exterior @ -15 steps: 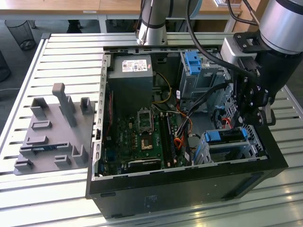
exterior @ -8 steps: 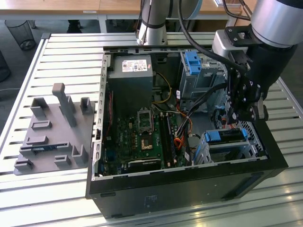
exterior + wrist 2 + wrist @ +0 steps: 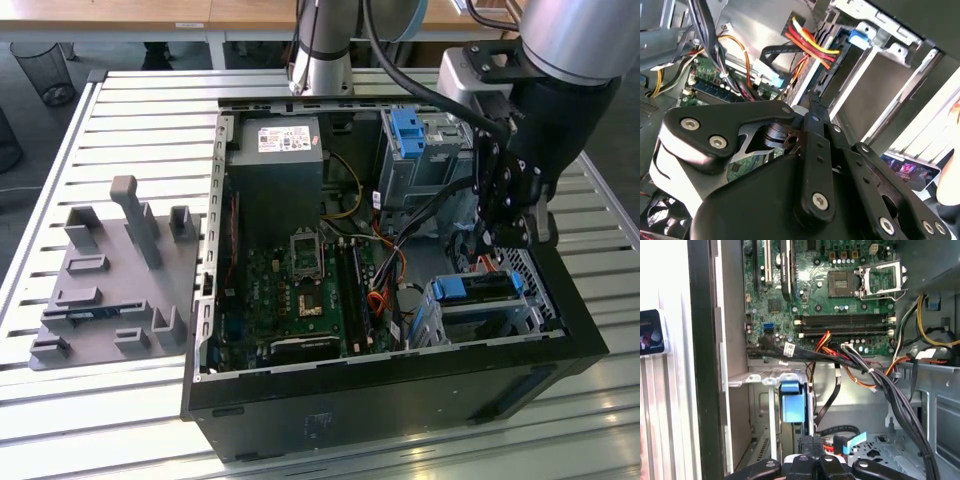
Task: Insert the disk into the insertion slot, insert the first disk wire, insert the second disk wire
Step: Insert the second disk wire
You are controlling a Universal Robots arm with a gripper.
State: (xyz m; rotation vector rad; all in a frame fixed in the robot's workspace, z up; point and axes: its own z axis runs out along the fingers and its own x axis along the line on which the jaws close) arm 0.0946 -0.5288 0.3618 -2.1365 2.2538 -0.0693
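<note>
Black jointed gripper (image 3: pixel 812 442), jaws pressed together, hold unclear, near blue-framed disk (image 3: pixel 478 287) in silver sheet-metal slot (image 3: pixel 490 322)

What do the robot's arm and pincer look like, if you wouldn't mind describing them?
The arm is made of round silver-grey tubes, turning black toward the wrist, where a pale grey box is mounted. A thick black cable loops along it. The pincer is black, built of flat linkage bars joined by silver screws.
</note>
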